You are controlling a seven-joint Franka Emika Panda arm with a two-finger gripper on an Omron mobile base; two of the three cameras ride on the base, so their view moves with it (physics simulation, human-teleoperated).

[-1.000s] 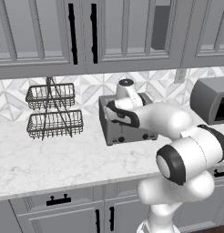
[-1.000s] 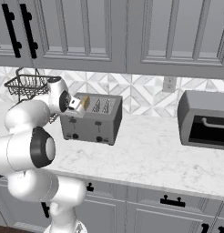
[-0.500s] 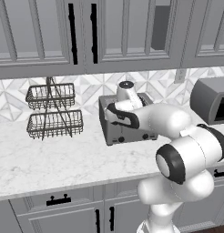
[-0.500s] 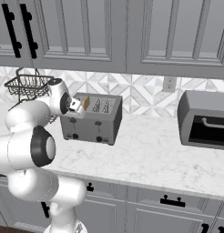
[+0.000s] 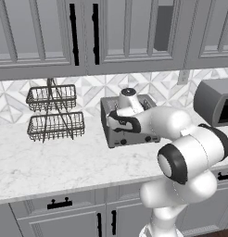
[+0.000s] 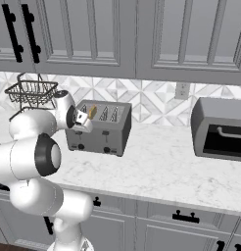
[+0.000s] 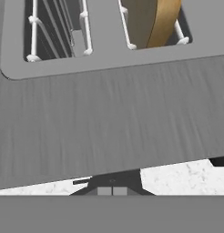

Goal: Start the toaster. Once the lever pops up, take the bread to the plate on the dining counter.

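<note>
The grey four-slot toaster (image 5: 136, 137) (image 6: 108, 133) stands on the wall counter against the patterned tiles. An orange-brown bread slice (image 6: 92, 112) (image 7: 163, 22) stands upright in its second slot from the left, with the top poking out. My gripper (image 6: 87, 127) (image 7: 112, 184) hangs over the toaster's front left edge, pointing down, its dark fingertips together and low in front of the toaster's face. In the hand view the toaster's top (image 7: 109, 113) lies right beneath the hand, and a dark part of the front (image 7: 218, 161) juts out at the right. In the left base view my arm covers the bread.
A two-tier wire basket rack (image 5: 54, 115) (image 6: 32, 93) stands left of the toaster. A larger grey microwave-like box (image 5: 217, 102) (image 6: 221, 128) sits to the right. White marble counter (image 5: 51, 162) (image 6: 161, 162) lies open in front; grey cabinets hang above.
My hand has dipped slightly at the toaster's front left edge. The toaster and the bread have not moved.
</note>
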